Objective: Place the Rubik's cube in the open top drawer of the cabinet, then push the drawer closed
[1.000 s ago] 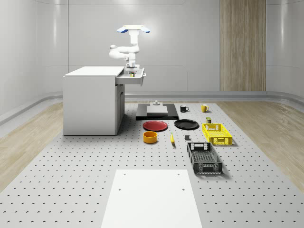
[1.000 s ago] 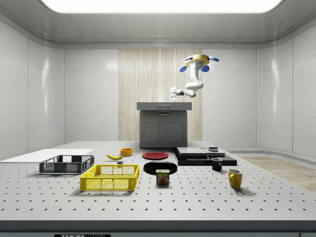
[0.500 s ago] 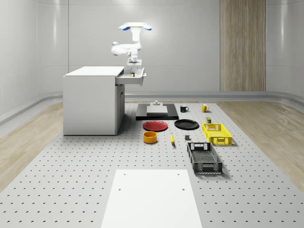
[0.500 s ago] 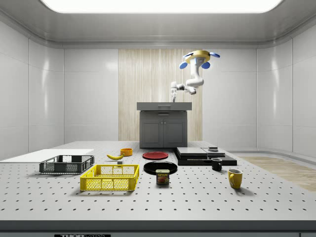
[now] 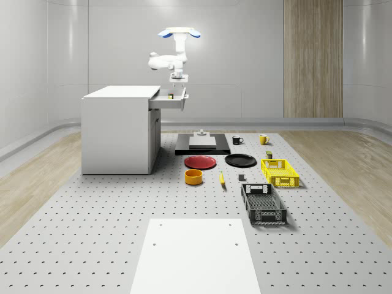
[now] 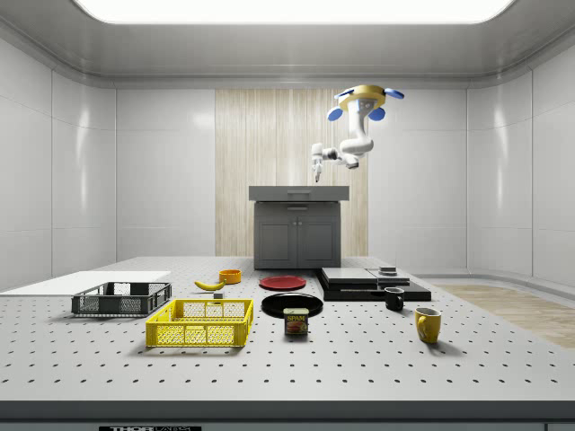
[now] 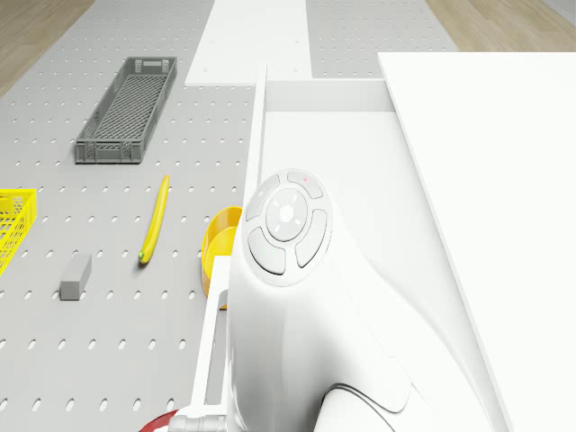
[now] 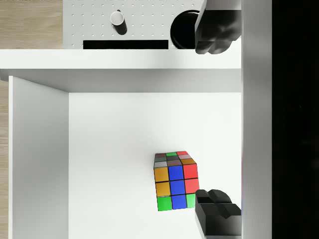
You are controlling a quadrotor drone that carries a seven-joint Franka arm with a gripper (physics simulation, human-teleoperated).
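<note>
The Rubik's cube (image 8: 174, 181) lies on the white floor of the cabinet's open top drawer (image 8: 114, 164), free of the gripper. My gripper (image 8: 218, 122) hangs above the drawer, open, with one dark fingertip (image 8: 217, 218) beside the cube and the other far off near the drawer's front wall. In the whole-scene view the drone (image 5: 179, 33) hovers above the drawer (image 5: 172, 101), which sticks out of the white cabinet (image 5: 119, 130), and the gripper (image 5: 179, 79) points down a short way over it. The side view has the drone (image 6: 365, 95) high over the cabinet (image 6: 298, 232).
On the floor mat beside the cabinet lie a red plate (image 5: 200, 162), a black plate (image 5: 240, 160), an orange bowl (image 5: 193, 177), a banana (image 7: 153, 220), a yellow crate (image 5: 280, 172) and a grey crate (image 5: 263, 204). A black platform (image 5: 203, 144) lies behind them.
The drone and arm have risen and drifted slightly toward the whole-scene view's right. The gripper has lifted out of the drawer, leaving the cube inside.
</note>
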